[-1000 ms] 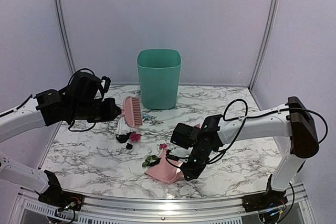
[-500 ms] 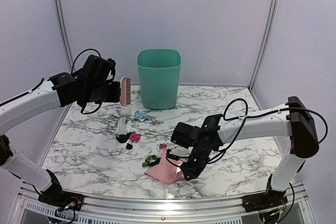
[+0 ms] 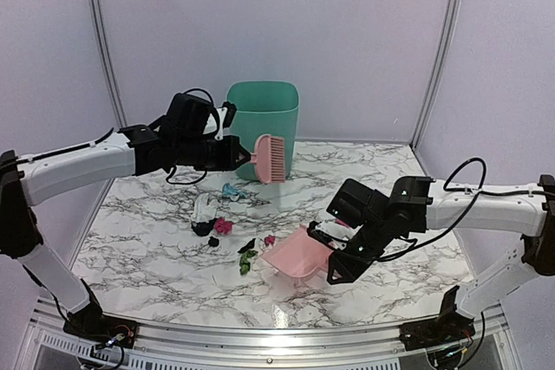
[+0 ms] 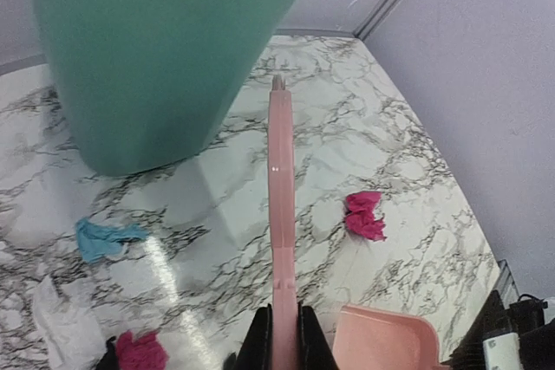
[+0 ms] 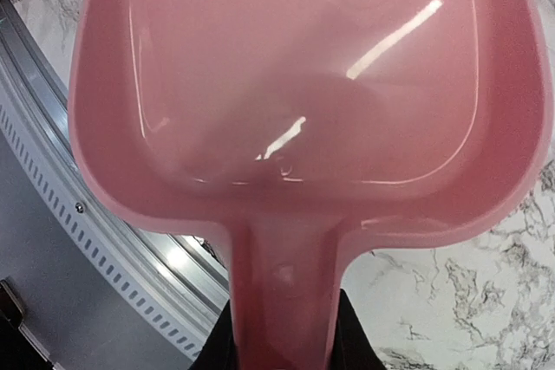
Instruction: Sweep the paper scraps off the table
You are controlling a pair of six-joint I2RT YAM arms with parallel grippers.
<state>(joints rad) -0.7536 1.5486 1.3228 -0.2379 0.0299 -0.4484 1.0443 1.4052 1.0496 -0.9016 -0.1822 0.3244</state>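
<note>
The pink comb-like brush (image 3: 270, 158) has been carried from the left of the teal plastic bin (image 3: 262, 123) to just in front of it. The pink plastic dustpan (image 3: 299, 255) has been shifted rightward and a little nearer the bin. The brush handle is clamped in the left gripper (image 4: 282, 340), and the dustpan handle is pinched between the jaws of the right gripper (image 5: 286, 335).

From the left wrist the brush is seen edge-on, so its teeth cannot be made out. From the right wrist almost everything is blocked by the dustpan's scoop. Whether the dustpan's lip touches the white marble-patterned table (image 3: 390, 171) cannot be told; it appears slightly raised.

The small crumpled paper scraps (image 3: 223, 225) are scattered on the table in front of the bin. Light blue, magenta and black bits lie to its front left. Green, black and pink bits lie farther forward, just beside the dustpan's open edge. One magenta scrap (image 4: 364, 214) is seen clearly only from the left wrist.
</note>
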